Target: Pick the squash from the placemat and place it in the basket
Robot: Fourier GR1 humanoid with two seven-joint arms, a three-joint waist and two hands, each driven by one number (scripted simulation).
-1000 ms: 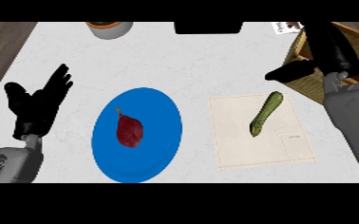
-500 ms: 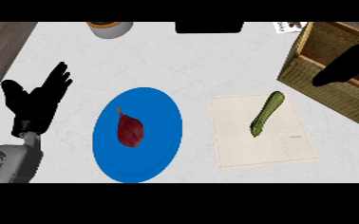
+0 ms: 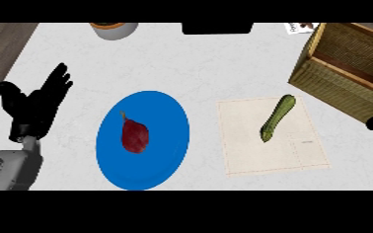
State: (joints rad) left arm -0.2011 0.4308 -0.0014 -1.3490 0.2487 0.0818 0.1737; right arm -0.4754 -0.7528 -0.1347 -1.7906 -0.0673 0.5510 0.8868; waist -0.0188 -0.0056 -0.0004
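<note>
From my station I saw the squash (image 3: 278, 118), a long green one, lying aslant on the pale placemat (image 3: 273, 155) at the right of the counter (image 3: 218, 59), its upper end toward the wicker basket (image 3: 342, 71). The basket stood at the far right, just beyond the mat's upper corner, apart from the squash. The left hand (image 3: 36, 106) rested open at the left edge, fingers straight and pointing up, well apart from the squash with the blue plate (image 3: 164, 128) between them. On that plate lay a dark red vegetable (image 3: 134, 135). I had no right hand I could make out; only a small dark shape showed at the right edge by the basket, too little to identify. A grey pot (image 3: 114, 29) sat at the top left, a small card (image 3: 301, 27) near the basket's top.
</note>
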